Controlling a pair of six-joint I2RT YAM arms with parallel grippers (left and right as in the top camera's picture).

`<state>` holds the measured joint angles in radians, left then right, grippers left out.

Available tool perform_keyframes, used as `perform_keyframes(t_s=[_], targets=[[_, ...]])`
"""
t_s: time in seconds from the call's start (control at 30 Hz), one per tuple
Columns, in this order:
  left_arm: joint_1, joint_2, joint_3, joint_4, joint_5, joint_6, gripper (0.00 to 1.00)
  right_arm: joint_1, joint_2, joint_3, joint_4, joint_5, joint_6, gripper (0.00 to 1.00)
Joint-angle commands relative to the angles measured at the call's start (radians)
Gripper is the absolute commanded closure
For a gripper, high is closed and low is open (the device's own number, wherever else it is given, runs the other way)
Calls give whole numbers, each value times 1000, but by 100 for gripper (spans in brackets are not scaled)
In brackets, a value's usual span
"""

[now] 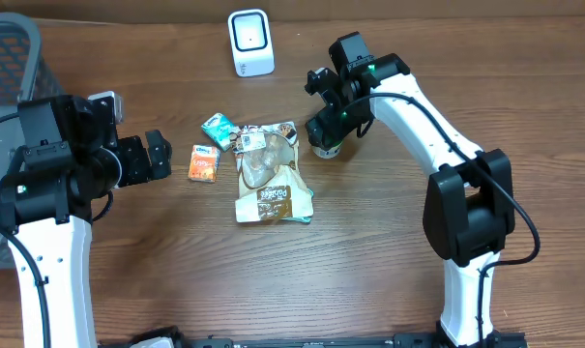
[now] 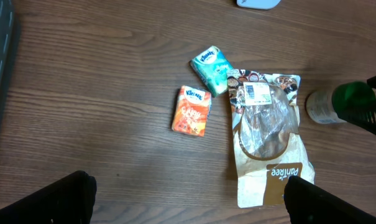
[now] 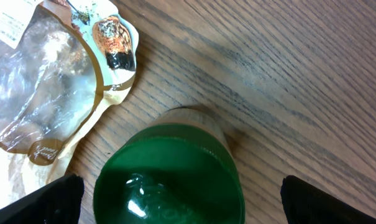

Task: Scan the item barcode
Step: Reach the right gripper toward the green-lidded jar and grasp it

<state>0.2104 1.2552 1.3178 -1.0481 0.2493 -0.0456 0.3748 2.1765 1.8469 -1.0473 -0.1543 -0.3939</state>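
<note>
A white barcode scanner [image 1: 250, 43] stands at the back of the table. Below my right gripper [image 1: 327, 131] stands a jar with a green lid [image 3: 169, 177], also seen in the left wrist view [image 2: 352, 99]. My right gripper [image 3: 183, 200] is open, one finger on each side of the lid, apart from it. A clear-and-brown bread bag [image 1: 268, 176] with a white label [image 2: 257, 93] lies mid-table. Left of it are a teal tissue pack [image 1: 218, 129] and an orange tissue pack [image 1: 204, 162]. My left gripper [image 1: 157, 157] is open beside the orange pack, holding nothing [image 2: 188, 202].
A grey mesh basket [image 1: 7, 58] sits at the far left edge. Bare wooden table [image 1: 350, 261] stretches in front of the items. The bread bag's corner [image 3: 113, 43] lies just left of the jar.
</note>
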Motion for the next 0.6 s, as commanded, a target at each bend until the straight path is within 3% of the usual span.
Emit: perform_keyframes(t_s=[0.0, 0.27, 0.47, 0.57], targets=[[5, 2, 13, 1, -6, 8, 0, 4, 31, 18, 3, -14, -8, 3], [5, 2, 13, 2, -6, 8, 1, 3, 40, 18, 47, -11, 18, 10], [5, 2, 13, 1, -6, 8, 1, 3, 40, 19, 73, -12, 112, 30], [5, 2, 13, 2, -6, 8, 0, 3, 40, 19, 68, -12, 140, 32]])
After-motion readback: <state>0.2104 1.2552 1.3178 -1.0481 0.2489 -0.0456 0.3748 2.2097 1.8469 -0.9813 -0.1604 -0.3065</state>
